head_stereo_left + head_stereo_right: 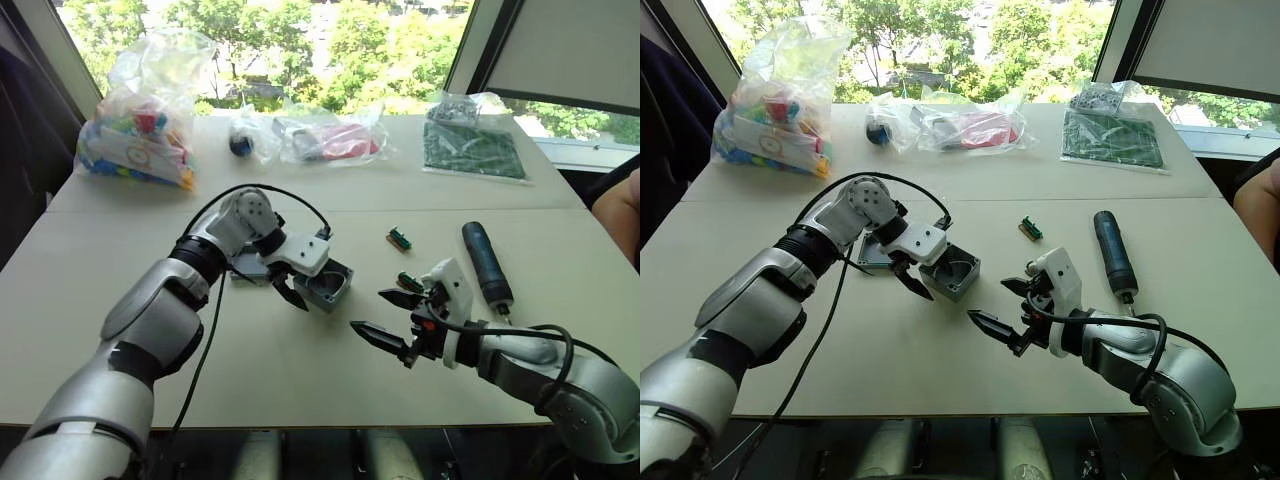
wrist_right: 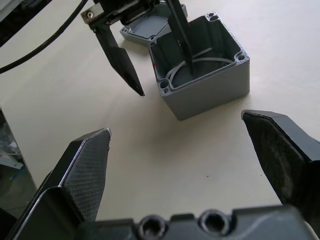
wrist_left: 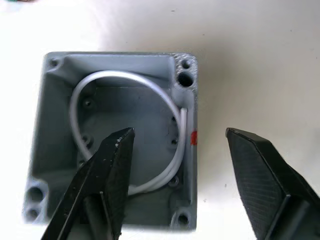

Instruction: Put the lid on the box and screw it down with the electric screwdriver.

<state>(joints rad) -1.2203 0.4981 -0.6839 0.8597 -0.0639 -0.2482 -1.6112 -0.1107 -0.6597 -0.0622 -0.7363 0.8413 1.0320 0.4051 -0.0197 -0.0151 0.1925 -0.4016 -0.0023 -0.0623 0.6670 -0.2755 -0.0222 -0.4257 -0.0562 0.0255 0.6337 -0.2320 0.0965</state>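
Note:
The grey box (image 3: 115,135) stands open-topped on the table with a white wire coiled inside and a small red mark on its side wall. My left gripper (image 1: 305,292) is open and straddles that wall, one finger inside the box and one outside. The shallow grey lid (image 2: 145,25) lies flat just left of the box, partly hidden by my left wrist. The dark electric screwdriver (image 1: 487,262) lies on the table to the right, beyond my right gripper (image 1: 385,315). That gripper hovers open and empty, a short way right of the box (image 1: 328,285).
Two small green connectors (image 1: 399,238) (image 1: 408,281) lie between the box and the screwdriver. Along the far edge sit a bag of colourful parts (image 1: 140,130), a bag with pink items (image 1: 330,140) and a bag of green boards (image 1: 472,145). A person's arm (image 1: 620,215) shows at the right edge.

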